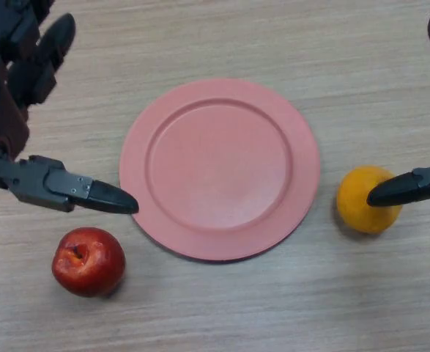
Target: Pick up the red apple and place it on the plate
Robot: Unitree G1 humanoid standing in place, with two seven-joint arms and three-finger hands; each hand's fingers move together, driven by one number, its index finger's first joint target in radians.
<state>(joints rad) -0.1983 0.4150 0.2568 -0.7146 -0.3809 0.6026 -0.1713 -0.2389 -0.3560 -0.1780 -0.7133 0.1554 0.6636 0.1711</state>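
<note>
Red apple (88,261) beside (not on) pink plate (137,158)

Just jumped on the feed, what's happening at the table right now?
Nothing is held yet. The red apple sits on the table in front of the pink plate, which is bare. The left hand hovers open just above the apple, fingers spread. The right hand is open too, over an orange beside the plate.

Plate (220,169) is sitting mid table (222,37). Apple (89,261) is lying left of plate, nearer front edge. Orange (362,207) is lying right of plate, apart from it. Nothing is being carried on plate.
</note>
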